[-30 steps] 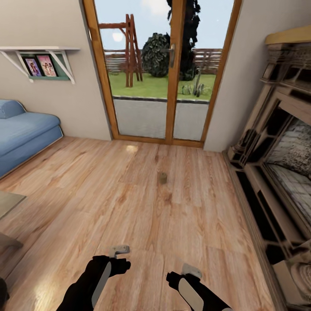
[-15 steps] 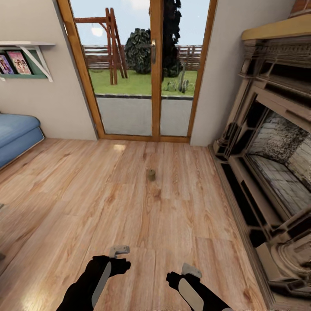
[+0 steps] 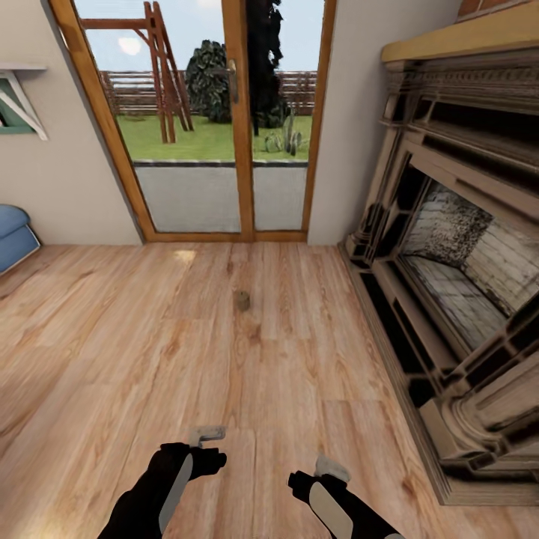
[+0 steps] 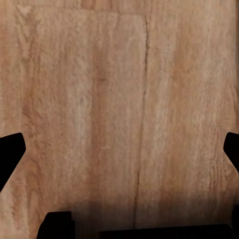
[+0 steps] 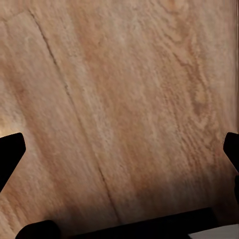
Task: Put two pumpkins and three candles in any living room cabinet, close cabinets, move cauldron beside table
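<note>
Fingers of the left gripper (image 4: 119,149) and right gripper (image 5: 119,149) were spread wide, holding nothing, above the wooden floor (image 3: 135,352); a candle (image 3: 242,300) stood near the glass door (image 3: 202,120).

This is a living room in a home. A carved stone fireplace (image 3: 449,247) with a brick-lined firebox fills one wall, warm wood plank flooring (image 3: 150,359) runs throughout, and a blue sofa (image 3: 13,236) sits by the wall. Wood-framed glass patio doors (image 3: 217,120) open onto a fenced garden with lawn and a swing frame (image 3: 153,71).
</note>
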